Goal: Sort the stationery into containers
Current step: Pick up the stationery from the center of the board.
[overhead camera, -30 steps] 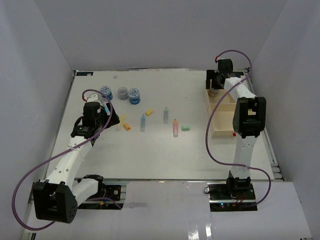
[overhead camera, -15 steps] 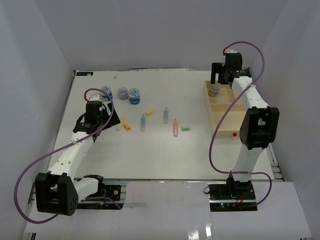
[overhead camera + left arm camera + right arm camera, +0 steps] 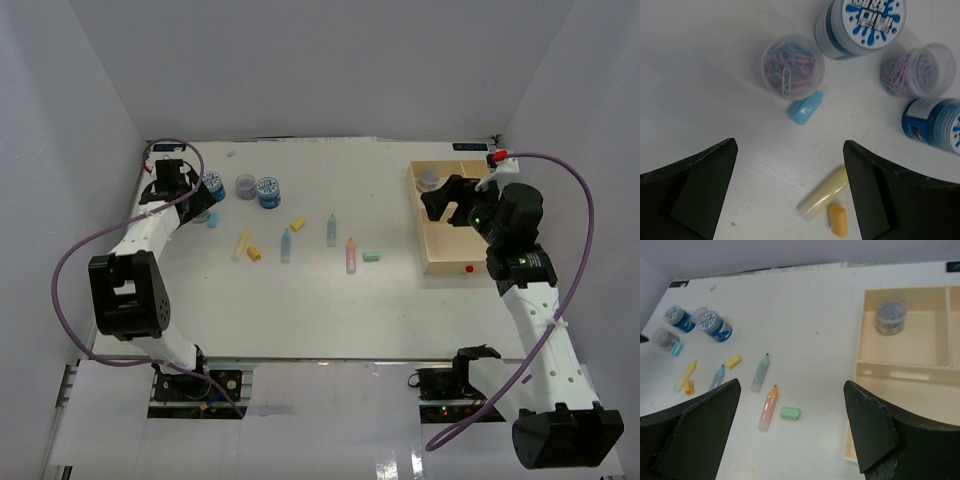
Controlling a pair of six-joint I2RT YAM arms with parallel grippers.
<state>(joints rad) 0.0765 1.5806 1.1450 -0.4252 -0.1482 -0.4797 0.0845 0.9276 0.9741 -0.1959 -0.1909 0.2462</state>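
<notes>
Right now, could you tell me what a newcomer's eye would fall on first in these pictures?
Probably the wooden tray at the table's right side, with one small tub in its far compartment. Next, the pastel markers and blocks scattered mid-table, such as the orange-pink marker, and the blue-lidded tubs at far left, where the open left gripper hovers.

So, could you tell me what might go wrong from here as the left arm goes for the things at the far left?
The left gripper hangs open over a tight cluster: a clear paperclip tub, a small blue block touching it, and a blue-lidded round tub close by. Closing there could nudge or tip a neighbour. The pale yellow marker and orange block lie together, so a grasp might catch both.
</notes>
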